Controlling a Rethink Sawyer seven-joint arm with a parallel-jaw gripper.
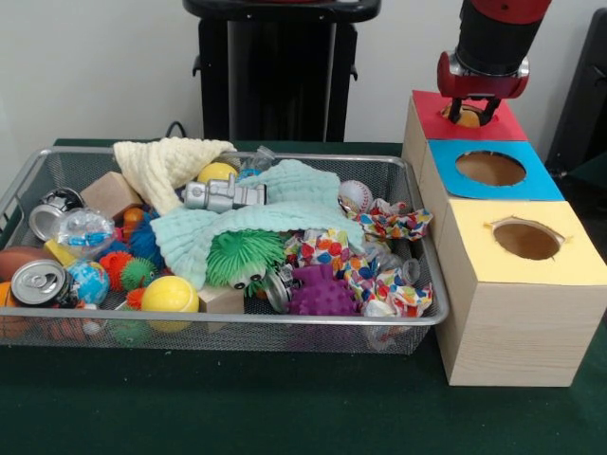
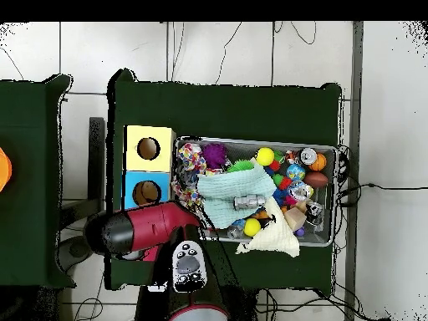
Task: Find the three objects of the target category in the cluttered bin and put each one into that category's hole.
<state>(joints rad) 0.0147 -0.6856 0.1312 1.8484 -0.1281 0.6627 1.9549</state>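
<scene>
My gripper hangs straight down over the red-topped box at the far end of the row of boxes. Its fingers stand on either side of a tan-orange plush toy, which sits right at the red hole. The hole itself is mostly hidden by the toy and the fingers. In the overhead view the red arm covers the red box and the gripper. The wire mesh bin lies left of the boxes, full of clutter; it also shows in the overhead view. I see no other soft animal toy in it.
The blue-topped hole and the yellow-topped hole lie nearer the camera. The bin holds a silver toy robot, a mint cloth, a cream cloth, a green spiky ball, a purple spiky ball, a yellow ball and a can.
</scene>
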